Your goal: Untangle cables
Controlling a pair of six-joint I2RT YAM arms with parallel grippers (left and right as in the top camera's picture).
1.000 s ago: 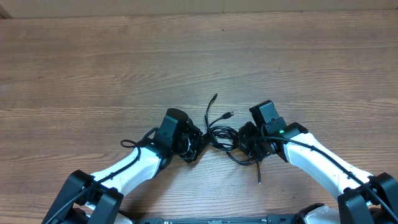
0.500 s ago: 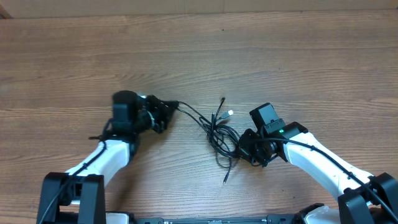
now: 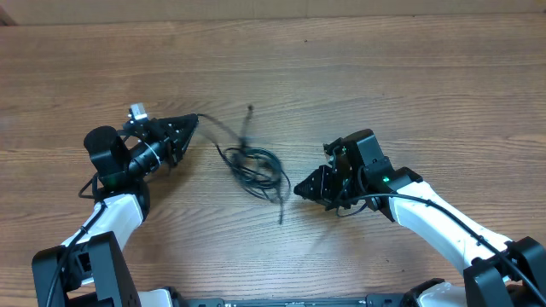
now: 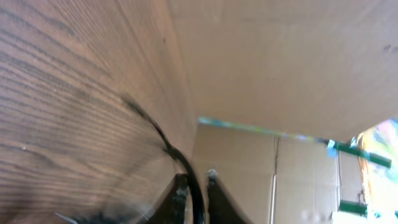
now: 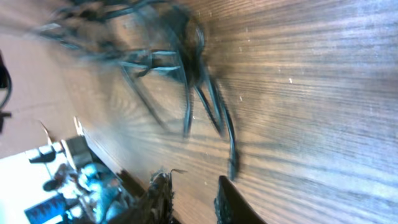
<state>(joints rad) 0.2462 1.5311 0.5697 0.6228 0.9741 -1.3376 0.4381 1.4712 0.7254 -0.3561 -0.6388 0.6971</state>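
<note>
Tangled cables (image 5: 180,68) (blurred) lie beyond the empty, parted claw (image 5: 193,182).

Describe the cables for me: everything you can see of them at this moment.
The cables are thin black cords, tangled into a loose looped clump lying on the wooden table between the arms. One strand runs left from the clump into the left gripper, which pinches it. Another end points toward the far edge; one tail trails toward the near edge. The right gripper is beside the clump, open, holding none of it.
</note>
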